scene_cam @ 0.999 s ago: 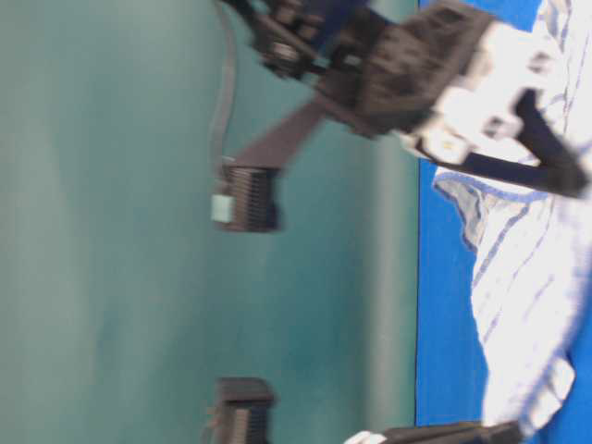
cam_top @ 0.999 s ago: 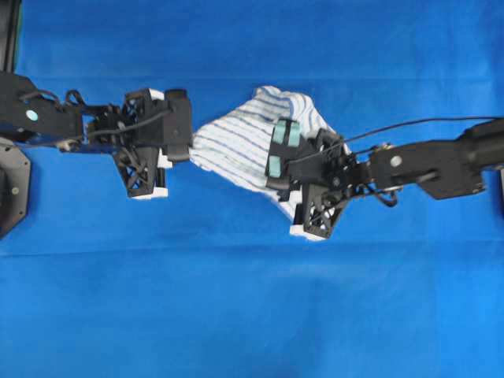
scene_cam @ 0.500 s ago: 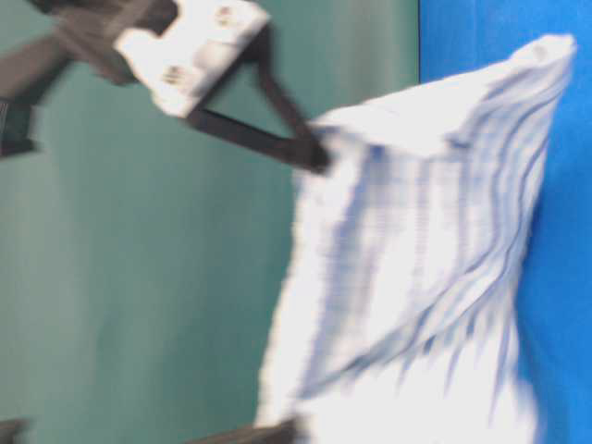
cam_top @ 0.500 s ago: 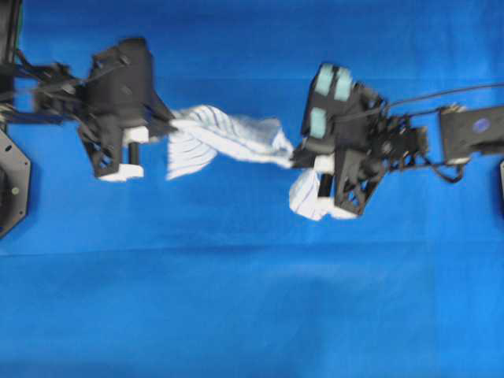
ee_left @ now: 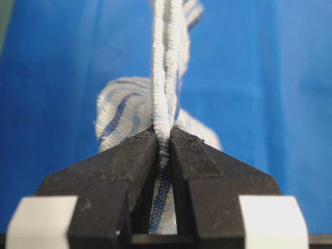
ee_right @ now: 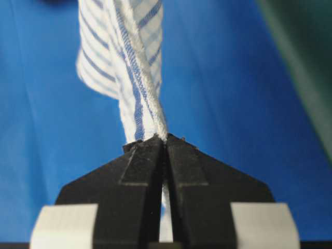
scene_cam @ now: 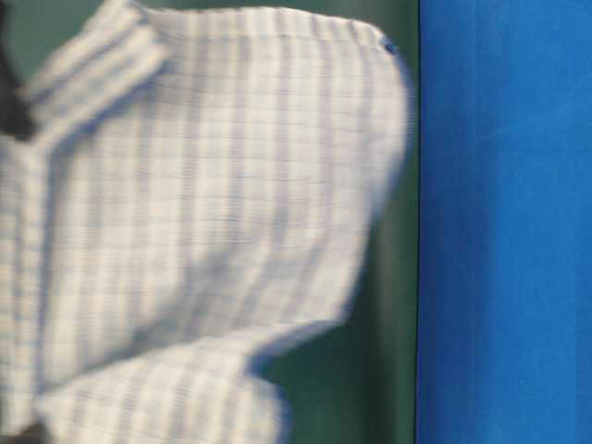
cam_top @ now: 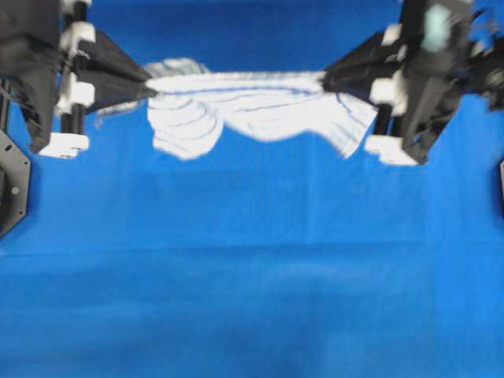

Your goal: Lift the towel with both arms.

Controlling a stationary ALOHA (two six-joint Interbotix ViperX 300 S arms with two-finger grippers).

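Observation:
The white towel (cam_top: 244, 106) with blue-grey stripes hangs stretched between my two grippers, high above the blue cloth. My left gripper (cam_top: 150, 87) is shut on its left end and my right gripper (cam_top: 323, 79) on its right end. Seen from the left wrist, the towel (ee_left: 166, 62) runs straight away from the left gripper (ee_left: 164, 137), a strip pinched between the black fingers (ee_left: 129, 161). In the right wrist view the towel (ee_right: 132, 67) leaves the closed right gripper (ee_right: 165, 139) the same way. From table level the spread towel (scene_cam: 203, 222) fills most of the picture.
A plain blue cloth (cam_top: 252, 276) covers the table beneath. A black arm base (cam_top: 12, 189) sits at the left edge. A green wall (scene_cam: 388, 370) shows behind the towel in the table-level view.
Both arms have risen and moved apart, pulling the towel off the blue cloth. It went from a crumpled heap to a taut, spread band between the grippers.

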